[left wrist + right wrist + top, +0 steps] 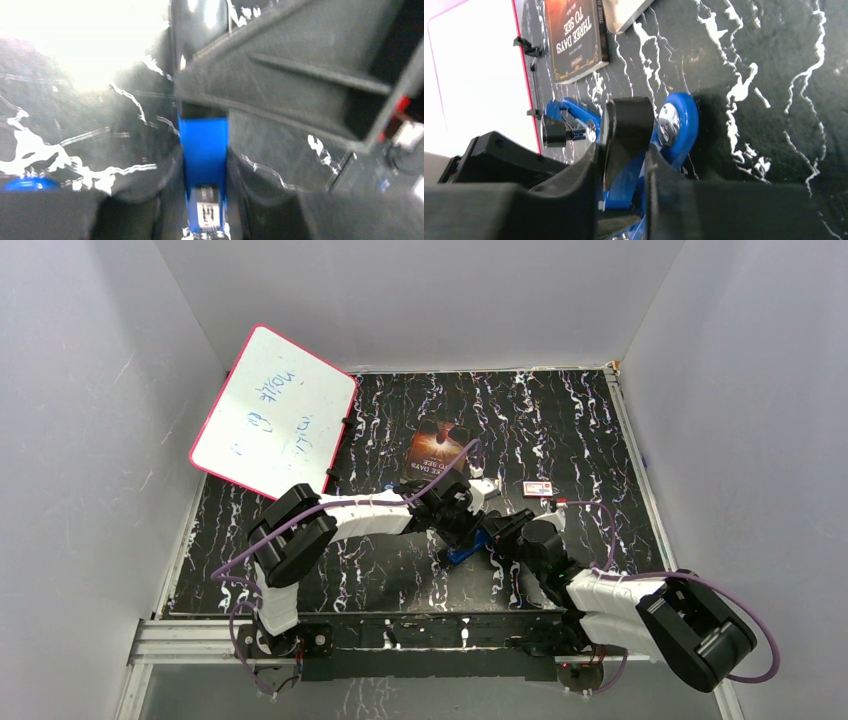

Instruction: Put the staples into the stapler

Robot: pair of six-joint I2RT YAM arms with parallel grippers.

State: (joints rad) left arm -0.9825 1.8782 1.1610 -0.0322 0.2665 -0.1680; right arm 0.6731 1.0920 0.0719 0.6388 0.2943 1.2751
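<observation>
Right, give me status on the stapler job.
Left fingers shut on the blue stapler. Right fingers straddle it too, grip unclear. No staples in sight. Small red-and-white box sits apart, not in the way.

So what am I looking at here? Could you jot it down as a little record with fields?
surface: black table with white marble veins
main item: blue plastic stapler, mid-table, where both arms meet
left gripper: closed on the stapler's blue body
right gripper: fingers on either side of the stapler; grip unclear
staples: none that I can make out
other items: pink-edged whiteboard leaning at far left; dark paperback book; small red-and-white box
</observation>
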